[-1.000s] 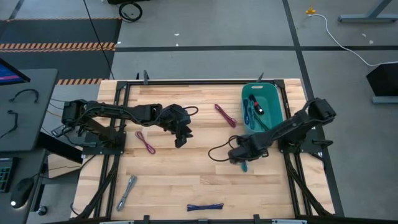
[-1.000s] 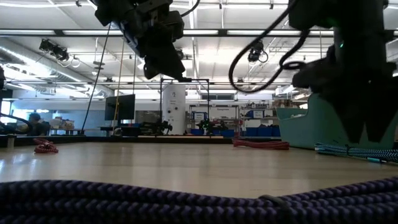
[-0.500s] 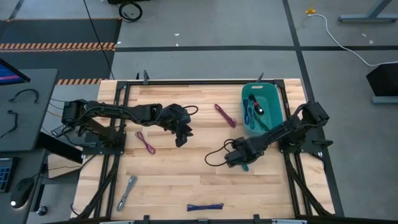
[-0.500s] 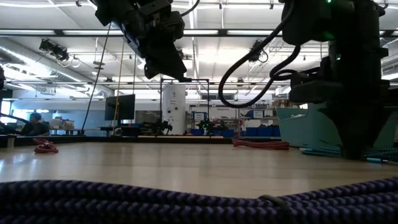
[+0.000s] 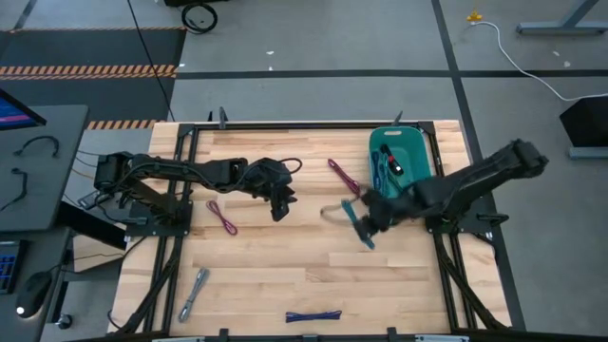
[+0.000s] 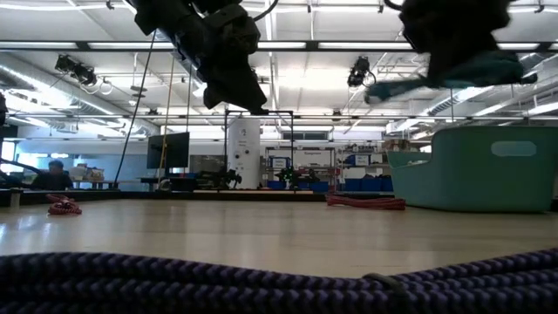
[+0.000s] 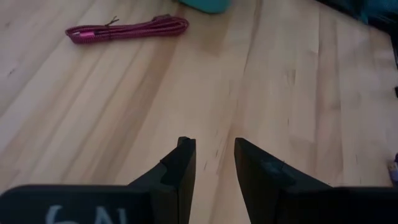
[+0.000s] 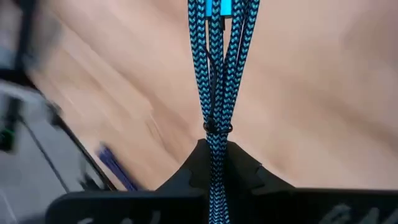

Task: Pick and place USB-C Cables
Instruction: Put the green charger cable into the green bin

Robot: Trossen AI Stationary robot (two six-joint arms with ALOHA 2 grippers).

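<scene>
Teal cable (image 5: 359, 226) held above the worktop (image 5: 275, 271)
The right hand (image 5: 372, 217) is clamped on the teal cable (image 8: 214, 81), lifted just beside the bin (image 5: 402, 163), off its front corner; a maroon cable (image 5: 343, 176) lies near the bin's left side, a purple one (image 5: 222, 217) well beyond it. The left hand (image 5: 278, 206) hovers between them, fingers (image 7: 180, 171) slightly parted, holding nothing

Teal cable (image 5: 359, 224) hangs clamped in the right gripper (image 5: 369, 215) above the table; other cables lie scattered
</scene>
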